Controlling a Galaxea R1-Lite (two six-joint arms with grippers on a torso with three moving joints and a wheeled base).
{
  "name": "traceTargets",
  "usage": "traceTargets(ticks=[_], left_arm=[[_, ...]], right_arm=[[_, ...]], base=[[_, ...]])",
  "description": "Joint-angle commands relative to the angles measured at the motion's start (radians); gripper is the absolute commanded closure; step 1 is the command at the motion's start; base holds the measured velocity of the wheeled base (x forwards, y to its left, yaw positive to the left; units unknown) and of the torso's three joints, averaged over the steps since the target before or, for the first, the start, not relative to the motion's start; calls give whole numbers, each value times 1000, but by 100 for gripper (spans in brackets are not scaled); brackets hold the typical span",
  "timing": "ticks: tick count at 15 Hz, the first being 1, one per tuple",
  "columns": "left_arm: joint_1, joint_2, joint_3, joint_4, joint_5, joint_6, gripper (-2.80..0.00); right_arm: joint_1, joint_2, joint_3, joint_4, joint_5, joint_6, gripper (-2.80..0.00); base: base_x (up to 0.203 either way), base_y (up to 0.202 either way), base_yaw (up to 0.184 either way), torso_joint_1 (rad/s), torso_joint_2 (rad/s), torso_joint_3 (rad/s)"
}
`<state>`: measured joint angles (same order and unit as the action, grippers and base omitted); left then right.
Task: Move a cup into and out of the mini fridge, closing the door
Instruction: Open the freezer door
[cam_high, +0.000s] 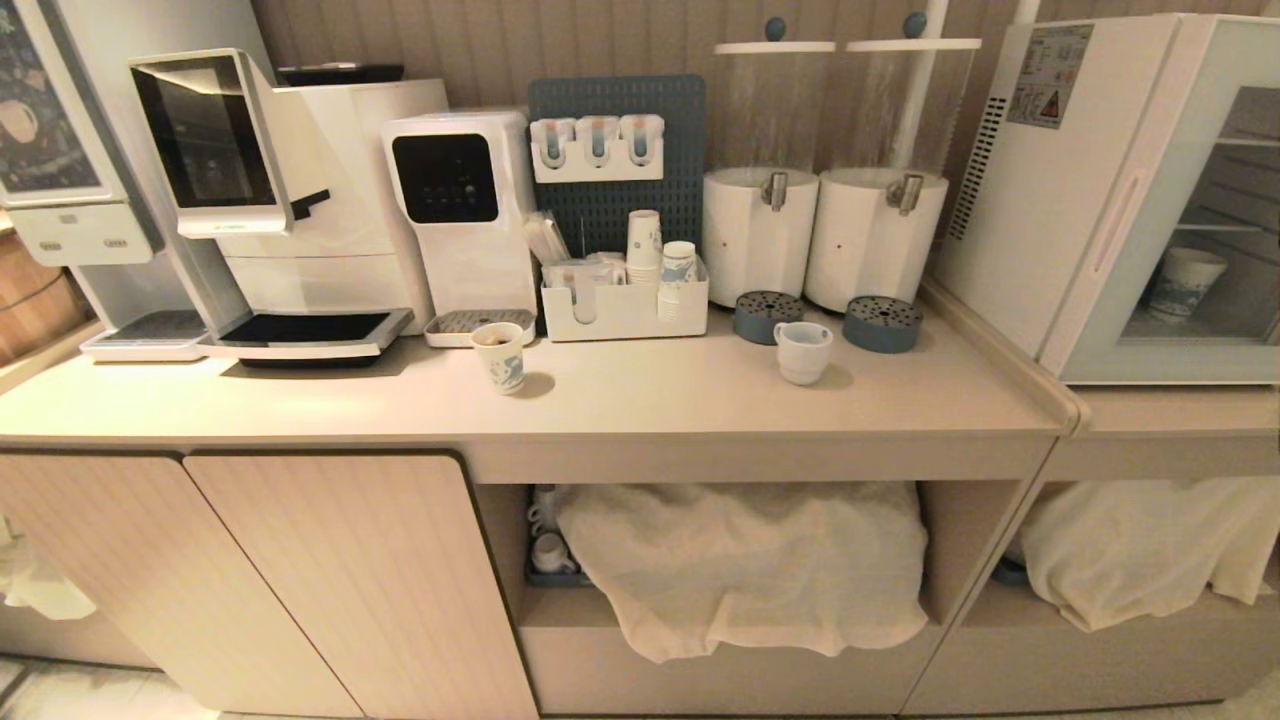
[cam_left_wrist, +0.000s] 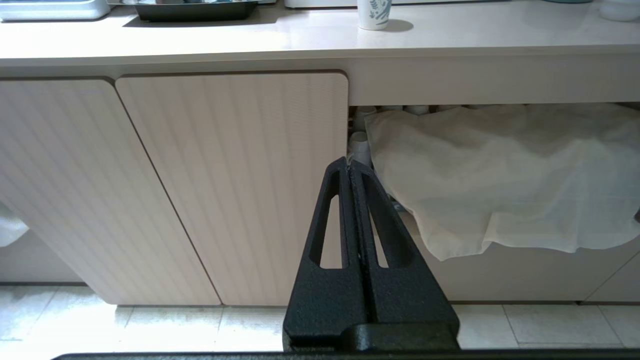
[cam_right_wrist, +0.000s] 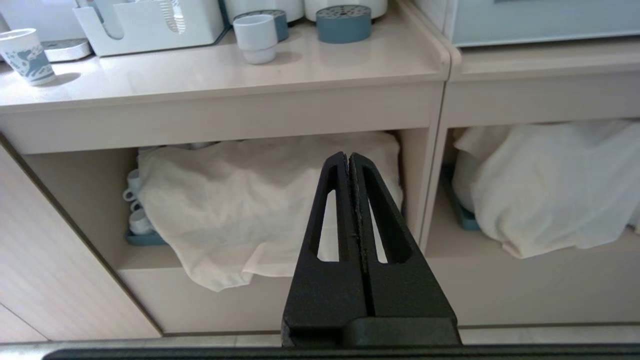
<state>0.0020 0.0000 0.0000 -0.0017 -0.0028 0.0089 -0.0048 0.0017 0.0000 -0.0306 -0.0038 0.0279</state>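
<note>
**Both grippers low and empty; the cup stood up on the counter, toward the right arm's side**

The cup (cam_high: 802, 350), a squat white ceramic piece with a smooth glazed wall and a little side handle, stood upright on the pale counter (cam_high: 640, 400), just in front of two round blue drip trays (cam_high: 768, 316) and well to the left of the mini fridge (cam_high: 1080, 190); its long axis ran vertical, mouth upward. Neither arm showed in the head view; each wrist camera looked out from above counter height. The right gripper (cam_right_wrist: 349, 160) had its black, rough-textured fingers pressed flat together with nothing between them, pointing at the open shelf with a draped cream cloth (cam_right_wrist: 260, 200); the cup (cam_right_wrist: 255, 37) lay above and ahead of it, slightly to the left arm's side. The left gripper (cam_left_wrist: 349, 164) was likewise fully closed and empty, facing a ribbed cabinet door (cam_left_wrist: 235, 185); only a patterned paper cup (cam_left_wrist: 373, 14) stood clearly above it, so the right arm looked the nearer to both cup and fridge. The fridge was a boxy white appliance; its door (cam_high: 1190, 230), clear glass in a wide pale frame, appeared closed, with a patterned cup (cam_high: 1183, 282) visible behind the glass on the fridge's floor.
</note>
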Motion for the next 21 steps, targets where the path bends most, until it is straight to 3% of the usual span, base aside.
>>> traceTargets(ticks=[1, 21], left_arm=[[1, 0, 0, -1, 1, 0, 0], [1, 0, 0, -1, 0, -1, 0]], right_arm=[[0, 0, 15, 0, -1, 0, 0], [0, 1, 15, 0, -1, 0, 0]], base=[[5, -78, 8, -2, 6, -2], [0, -190, 1, 1, 2, 1]])
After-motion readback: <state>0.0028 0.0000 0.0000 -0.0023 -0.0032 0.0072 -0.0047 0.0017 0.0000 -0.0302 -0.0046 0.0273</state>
